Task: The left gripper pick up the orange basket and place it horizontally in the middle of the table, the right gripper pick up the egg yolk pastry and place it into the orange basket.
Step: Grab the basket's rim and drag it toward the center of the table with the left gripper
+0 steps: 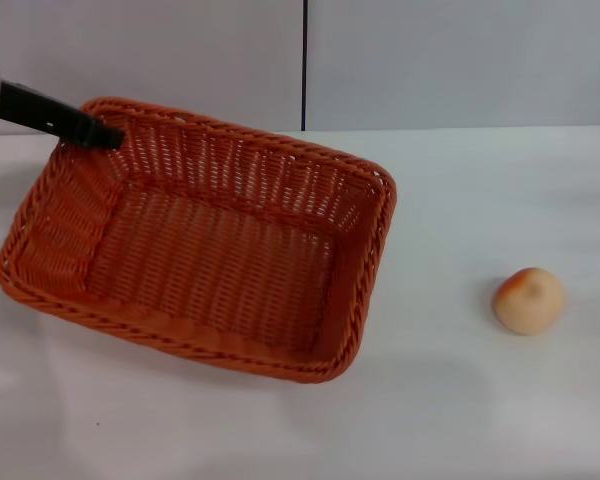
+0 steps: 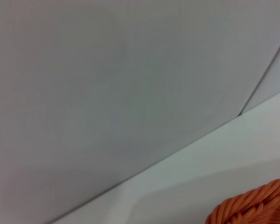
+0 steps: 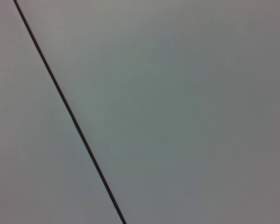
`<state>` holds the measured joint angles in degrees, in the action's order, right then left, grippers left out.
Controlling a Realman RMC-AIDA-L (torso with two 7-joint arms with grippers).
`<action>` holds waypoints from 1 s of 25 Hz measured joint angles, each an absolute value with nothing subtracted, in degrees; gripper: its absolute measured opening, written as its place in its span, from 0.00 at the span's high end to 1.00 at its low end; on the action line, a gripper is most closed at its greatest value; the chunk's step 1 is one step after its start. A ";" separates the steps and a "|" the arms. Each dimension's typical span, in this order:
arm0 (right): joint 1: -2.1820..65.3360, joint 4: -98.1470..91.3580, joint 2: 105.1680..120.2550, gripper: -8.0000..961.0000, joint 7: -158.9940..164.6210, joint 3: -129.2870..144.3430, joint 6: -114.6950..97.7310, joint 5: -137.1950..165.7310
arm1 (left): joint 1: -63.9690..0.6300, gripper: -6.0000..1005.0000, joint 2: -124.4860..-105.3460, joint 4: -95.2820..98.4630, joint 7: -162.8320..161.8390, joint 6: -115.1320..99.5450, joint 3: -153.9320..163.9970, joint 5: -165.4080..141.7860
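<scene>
The orange basket (image 1: pixel 210 250) lies on the white table (image 1: pixel 460 400), left of the middle and turned askew, its far left corner pointing toward the back. My left gripper (image 1: pixel 108 135) reaches in from the upper left, and its black jaws are closing on the braided rim at the basket's far left corner. A piece of that rim (image 2: pixel 254 207) shows in the left wrist view. The egg yolk pastry (image 1: pixel 529 300) sits alone on the table to the right, well apart from the basket. My right gripper is out of view.
A grey wall with a dark vertical seam (image 1: pixel 305 65) stands behind the table. Bare tabletop lies between the basket and the pastry and along the front edge.
</scene>
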<state>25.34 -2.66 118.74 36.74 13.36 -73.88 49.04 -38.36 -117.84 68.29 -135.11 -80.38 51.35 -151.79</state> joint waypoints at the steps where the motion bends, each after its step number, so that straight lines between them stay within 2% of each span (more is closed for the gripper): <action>1: 25.46 -2.70 118.72 0.34 36.74 13.36 -73.77 49.05 | -38.30 0.66 -117.89 68.87 -136.39 -81.19 50.73 -151.78; 10: 25.68 -2.75 118.65 0.34 36.62 13.36 -73.59 49.04 | -32.19 0.78 -118.04 74.08 -144.40 -85.09 49.32 -144.55; 14: 25.67 -2.88 118.60 0.34 36.40 13.44 -72.87 49.04 | -27.62 0.79 -117.95 74.93 -145.16 -85.63 49.24 -137.30; 25: 26.77 -3.79 118.46 0.34 36.24 15.41 -70.21 49.05 | -21.28 0.80 -118.10 71.96 -145.22 -85.41 49.25 -129.50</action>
<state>26.77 -3.79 118.46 36.24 15.41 -70.21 49.05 -21.28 -118.10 71.96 -145.21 -85.41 49.25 -129.50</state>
